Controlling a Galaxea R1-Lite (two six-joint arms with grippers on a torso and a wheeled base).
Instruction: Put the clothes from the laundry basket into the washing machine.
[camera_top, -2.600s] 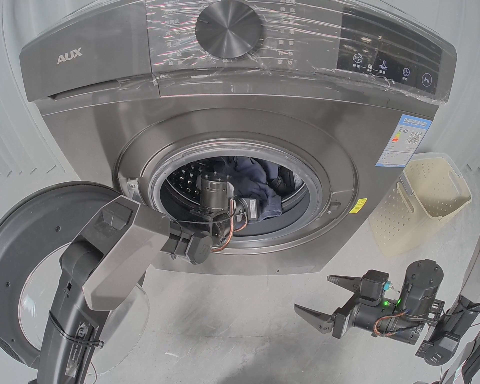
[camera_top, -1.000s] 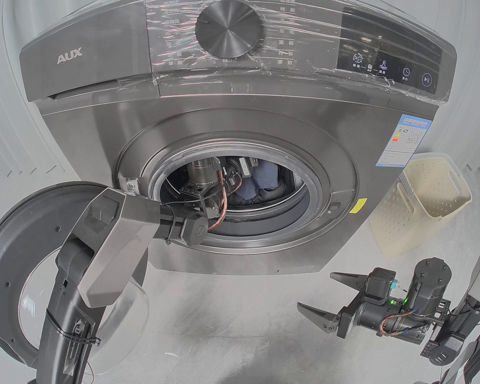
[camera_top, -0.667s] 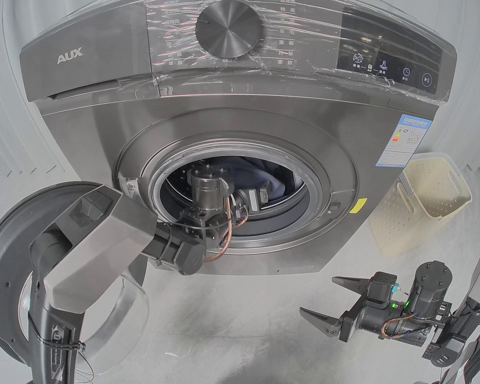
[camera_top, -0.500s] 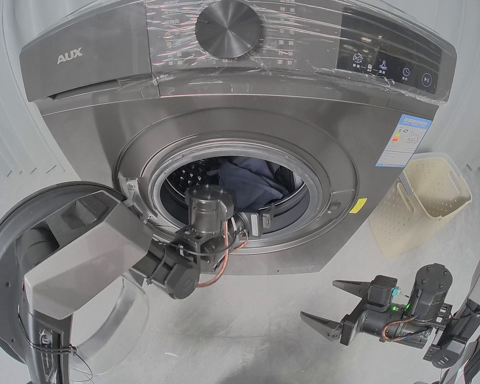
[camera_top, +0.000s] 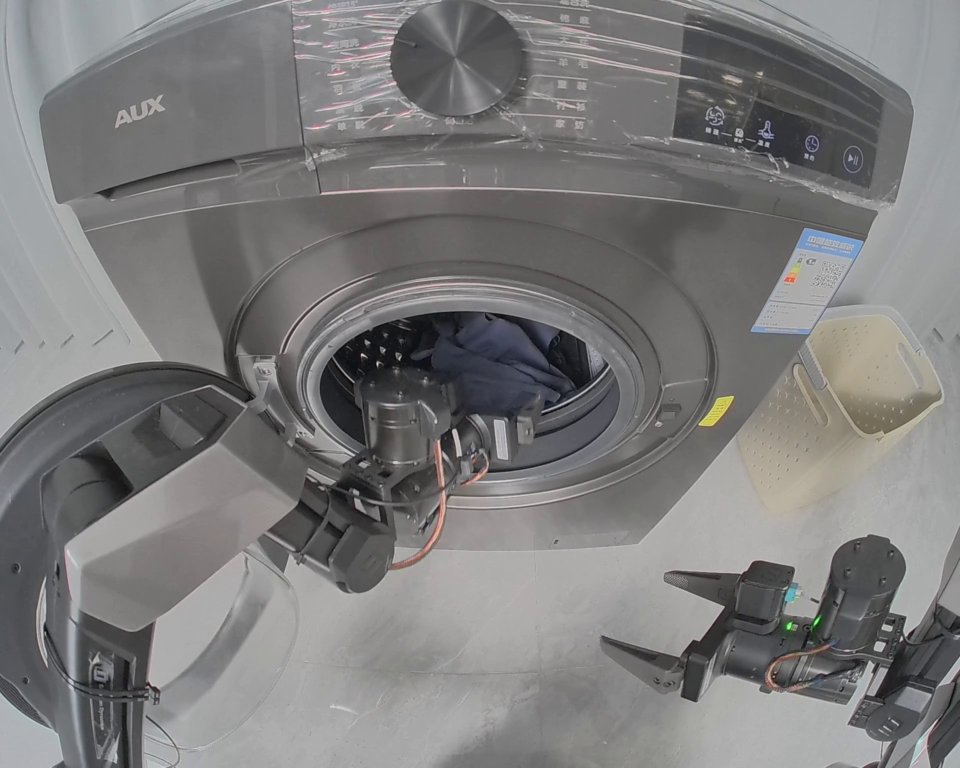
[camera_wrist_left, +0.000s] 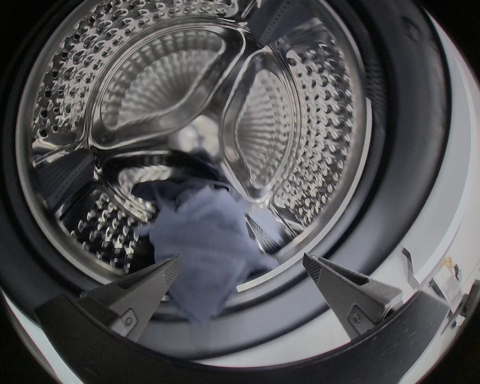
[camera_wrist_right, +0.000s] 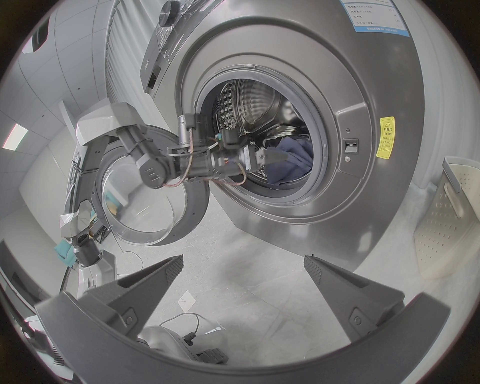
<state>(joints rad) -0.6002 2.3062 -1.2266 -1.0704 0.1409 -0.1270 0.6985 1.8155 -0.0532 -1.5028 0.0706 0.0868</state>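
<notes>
The washing machine (camera_top: 700, 300) stands with its drum open. Dark blue clothes (camera_top: 500, 360) lie inside the drum (camera_wrist_left: 165, 100), seen as a blue heap (camera_wrist_left: 205, 245) on the drum floor. My left gripper (camera_top: 528, 418) is at the drum's mouth, open, with nothing held (camera_wrist_left: 240, 265); the clothes lie just beyond its fingertips. The right wrist view shows the same gripper (camera_wrist_right: 272, 156) in front of the clothes (camera_wrist_right: 292, 155). My right gripper (camera_top: 637, 611) hangs open and empty over the floor at the lower right (camera_wrist_right: 242, 260). The cream laundry basket (camera_top: 850, 400) stands on the floor beside the machine's right side.
The round machine door (camera_top: 60, 480) is swung open to the left, beside my left arm (camera_wrist_right: 145, 200). Grey floor (camera_top: 480, 640) spreads in front of the machine. The basket (camera_wrist_right: 450, 220) looks empty from here.
My left gripper reached deep into the drum, then drew back to its mouth; the blue clothes stayed inside. The right gripper stayed nearly still.
</notes>
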